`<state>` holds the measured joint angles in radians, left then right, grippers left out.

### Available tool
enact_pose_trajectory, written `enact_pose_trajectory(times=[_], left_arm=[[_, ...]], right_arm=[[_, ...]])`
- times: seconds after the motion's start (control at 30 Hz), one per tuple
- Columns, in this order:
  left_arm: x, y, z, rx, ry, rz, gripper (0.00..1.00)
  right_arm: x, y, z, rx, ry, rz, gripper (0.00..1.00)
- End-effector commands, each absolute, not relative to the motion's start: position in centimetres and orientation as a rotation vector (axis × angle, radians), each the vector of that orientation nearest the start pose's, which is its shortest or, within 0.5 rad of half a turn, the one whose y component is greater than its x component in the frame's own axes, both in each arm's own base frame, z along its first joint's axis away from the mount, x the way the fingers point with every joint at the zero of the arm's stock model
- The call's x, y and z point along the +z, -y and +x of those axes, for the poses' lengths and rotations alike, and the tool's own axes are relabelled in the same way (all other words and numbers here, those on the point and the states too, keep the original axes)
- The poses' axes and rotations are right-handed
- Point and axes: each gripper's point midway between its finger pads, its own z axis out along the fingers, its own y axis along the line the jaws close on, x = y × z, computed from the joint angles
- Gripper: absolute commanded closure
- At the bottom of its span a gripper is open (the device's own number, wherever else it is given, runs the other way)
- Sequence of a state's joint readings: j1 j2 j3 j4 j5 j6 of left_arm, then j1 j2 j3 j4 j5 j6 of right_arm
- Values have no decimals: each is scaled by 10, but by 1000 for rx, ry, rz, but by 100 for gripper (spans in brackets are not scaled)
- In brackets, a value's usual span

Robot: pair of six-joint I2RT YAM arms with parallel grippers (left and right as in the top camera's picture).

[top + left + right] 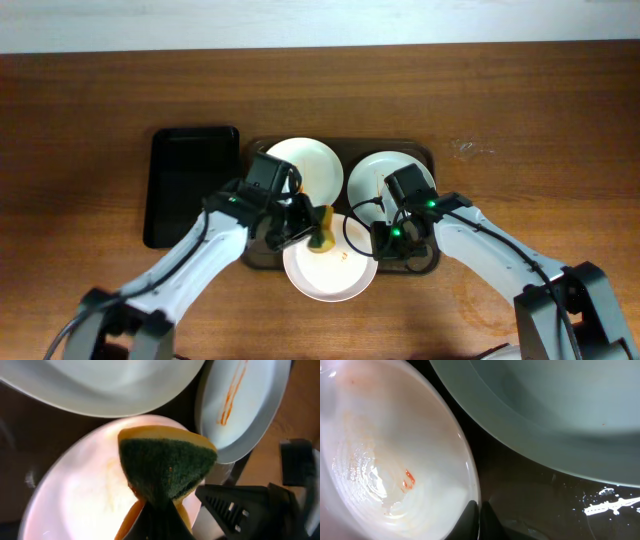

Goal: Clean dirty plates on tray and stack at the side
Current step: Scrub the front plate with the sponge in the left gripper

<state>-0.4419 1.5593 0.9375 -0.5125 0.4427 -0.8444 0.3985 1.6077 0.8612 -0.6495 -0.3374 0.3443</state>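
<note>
The dark brown tray holds three white plates. One plate is at the back left. A faintly greenish plate with an orange-red streak is at the back right. The front plate overhangs the tray's near edge and carries faint smears and a small red spot. My left gripper is shut on a yellow and green sponge, held over the front plate. My right gripper is shut on that plate's right rim.
A smaller black tray lies on the wooden table just left of the brown tray. In the left wrist view the right gripper's black body is close beside the sponge. White specks mark the brown tray's floor.
</note>
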Motion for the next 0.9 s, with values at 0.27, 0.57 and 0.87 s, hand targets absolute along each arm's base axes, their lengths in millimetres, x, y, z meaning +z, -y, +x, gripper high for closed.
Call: enact_pose_trajectory(times=[0.27, 0.57, 0.87], left_arm=[[37, 281, 247, -1314, -3087, -383, 100], [23, 274, 243, -1142, -3127, -491, 100], [25, 206, 298, -790, -2935, -384, 100]], right_arm=[[21, -165, 248, 557, -3046, -123, 96], [21, -165, 248, 557, -3046, -123, 96], [21, -165, 247, 555, -3051, -121, 96]])
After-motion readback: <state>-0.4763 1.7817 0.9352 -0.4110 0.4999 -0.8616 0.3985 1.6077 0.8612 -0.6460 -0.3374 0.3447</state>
